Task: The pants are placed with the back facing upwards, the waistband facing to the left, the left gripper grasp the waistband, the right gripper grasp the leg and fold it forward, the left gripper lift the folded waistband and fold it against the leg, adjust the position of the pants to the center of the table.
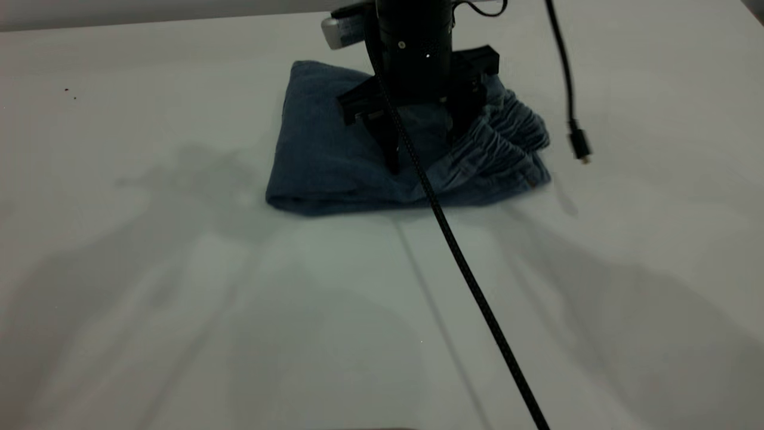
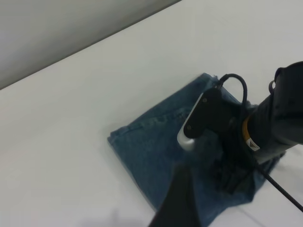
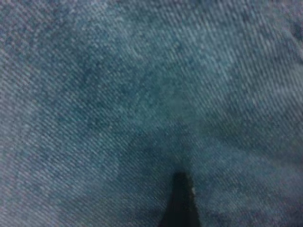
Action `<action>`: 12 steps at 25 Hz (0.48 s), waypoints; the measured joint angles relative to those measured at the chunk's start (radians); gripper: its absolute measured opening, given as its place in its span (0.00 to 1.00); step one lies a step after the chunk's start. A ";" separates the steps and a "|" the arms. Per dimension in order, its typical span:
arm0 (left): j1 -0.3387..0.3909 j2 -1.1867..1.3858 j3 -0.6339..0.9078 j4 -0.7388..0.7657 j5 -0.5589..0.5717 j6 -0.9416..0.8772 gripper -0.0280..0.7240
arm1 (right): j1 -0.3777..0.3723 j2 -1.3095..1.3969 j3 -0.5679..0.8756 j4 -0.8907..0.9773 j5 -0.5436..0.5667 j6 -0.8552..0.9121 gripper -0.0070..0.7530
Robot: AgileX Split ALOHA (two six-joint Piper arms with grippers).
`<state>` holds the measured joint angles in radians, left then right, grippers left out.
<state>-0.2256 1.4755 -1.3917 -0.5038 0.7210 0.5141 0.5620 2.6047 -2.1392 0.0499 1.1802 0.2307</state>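
The pants lie folded into a compact blue denim bundle at the far middle of the table. The ruffled waistband lies bunched on top at the bundle's right side. The leg cannot be told apart within the fold. My right gripper stands straight down on the bundle, open, its fingers spread and pressing into the cloth. Its wrist view shows only denim and one scuffed fingertip. My left gripper is only a dark blurred shape above the pants, out of the exterior view.
A thick braided cable runs from the right arm diagonally across the table's front. A thinner loose cable with a plug hangs just right of the waistband. The right arm and its silver wrist camera stand over the bundle.
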 joint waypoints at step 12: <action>0.000 0.000 0.000 0.003 0.005 0.021 0.81 | 0.053 0.020 -0.061 0.140 0.045 -0.052 0.62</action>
<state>-0.2256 1.4755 -1.3917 -0.5009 0.7264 0.5354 0.6150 2.6247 -2.2003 0.1897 1.2253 0.1787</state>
